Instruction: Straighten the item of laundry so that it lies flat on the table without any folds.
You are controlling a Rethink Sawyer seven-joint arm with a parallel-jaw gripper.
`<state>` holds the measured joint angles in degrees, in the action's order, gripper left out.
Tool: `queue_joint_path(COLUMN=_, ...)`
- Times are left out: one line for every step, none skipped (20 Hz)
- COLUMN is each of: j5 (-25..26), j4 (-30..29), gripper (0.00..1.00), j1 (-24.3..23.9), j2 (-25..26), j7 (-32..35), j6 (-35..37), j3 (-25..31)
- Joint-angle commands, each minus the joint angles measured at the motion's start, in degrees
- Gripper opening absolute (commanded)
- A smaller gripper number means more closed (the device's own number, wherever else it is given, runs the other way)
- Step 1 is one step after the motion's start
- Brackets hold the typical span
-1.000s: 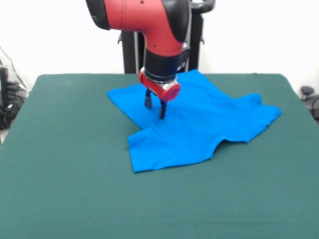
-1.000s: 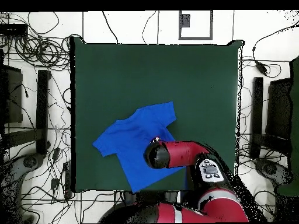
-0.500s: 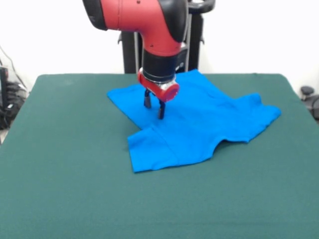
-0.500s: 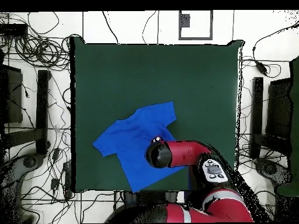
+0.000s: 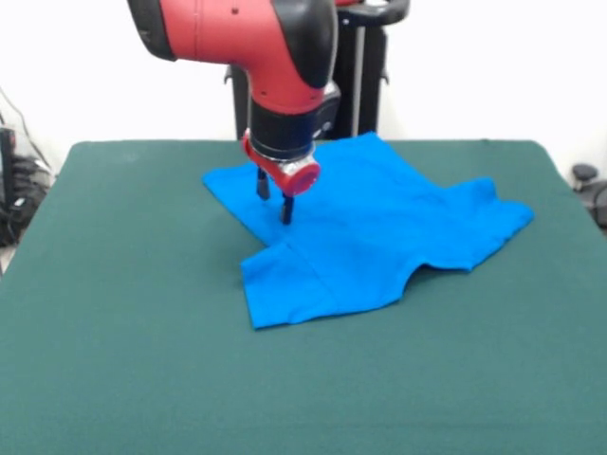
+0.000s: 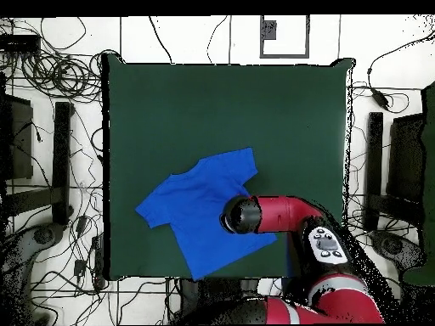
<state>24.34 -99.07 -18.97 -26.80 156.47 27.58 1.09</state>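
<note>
One blue T-shirt point(image 5: 379, 237) lay on the green table point(image 5: 133, 360), spread out on the half nearer the robot's pedestal and reaching almost to that edge. It was mostly flat, with a crease running across the body and one sleeve point(image 5: 289, 289) lying forward toward the camera across the table, its edges cleanly on the felt. Seen from overhead, the T-shirt point(image 6: 191, 212) sat turned at an angle to the table point(image 6: 221, 110) edges, its hem corner close to the rim by the robot.

Over the T-shirt's edge hung the gripper point(image 5: 273, 199), pointing down from the red and black arm point(image 5: 275, 57). Its two dark fingers point(image 5: 286, 210) stood apart, a clear gap between them, holding nothing. Their tips were just above the cloth or barely on it; I could not tell which. From overhead the arm point(image 6: 280, 212) covered the gripper completely, reaching in over the T-shirt from the robot's side.

Cables point(image 6: 51, 68) lay on the floor beyond the table.
</note>
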Motion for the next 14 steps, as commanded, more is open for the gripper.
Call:
queue_joint_path(j5=-1.6, j4=8.2, gripper=1.00, j1=-0.4, j2=3.9, j7=-6.4, j6=7.2, j3=5.9)
queue_joint_path(j5=-1.7, j4=9.2, gripper=1.00, j1=-0.5, j2=4.2, j7=-6.5, j6=7.9, j3=6.1)
queue_joint_path(j5=-1.6, j4=10.4, gripper=1.00, j1=-0.4, j2=4.7, j7=-6.7, j6=8.7, j3=6.2)
queue_joint_path(j5=-1.6, j4=11.1, gripper=1.00, j1=-0.6, j2=5.1, j7=-6.9, j6=9.2, j3=6.5)
queue_joint_path(j5=-1.8, j4=11.8, gripper=1.00, j1=-0.6, j2=5.5, j7=-6.9, j6=9.7, j3=6.7)
queue_joint_path(j5=-1.9, j4=12.6, gripper=1.00, j1=-0.7, j2=6.1, j7=-7.0, j6=10.1, j3=6.9)
queue_joint_path(j5=-2.1, j4=12.9, gripper=1.00, j1=-0.7, j2=6.5, j7=-6.7, j6=10.4, j3=7.1)
queue_joint_path(j5=-2.1, j4=13.0, gripper=1.00, j1=-0.7, j2=6.6, j7=-6.5, j6=10.3, j3=7.2)
queue_joint_path(j5=-2.1, j4=12.9, gripper=1.00, j1=-0.5, j2=6.8, j7=-5.9, j6=10.0, j3=7.1)
queue_joint_path(j5=-1.9, j4=12.3, gripper=1.00, j1=-0.2, j2=6.7, j7=-5.2, j6=9.1, j3=6.9)
queue_joint_path(j5=-1.8, j4=12.3, gripper=1.00, j1=-0.4, j2=7.2, j7=-5.0, j6=8.4, j3=7.0)
queue_joint_path(j5=-1.8, j4=12.4, gripper=1.00, j1=-0.5, j2=7.7, j7=-4.8, j6=7.7, j3=7.1)
queue_joint_path(j5=-1.8, j4=12.3, gripper=1.00, j1=-0.6, j2=8.0, j7=-4.7, j6=7.2, j3=7.3)
queue_joint_path(j5=-1.8, j4=12.3, gripper=1.00, j1=-0.7, j2=8.3, j7=-4.6, j6=6.7, j3=7.4)
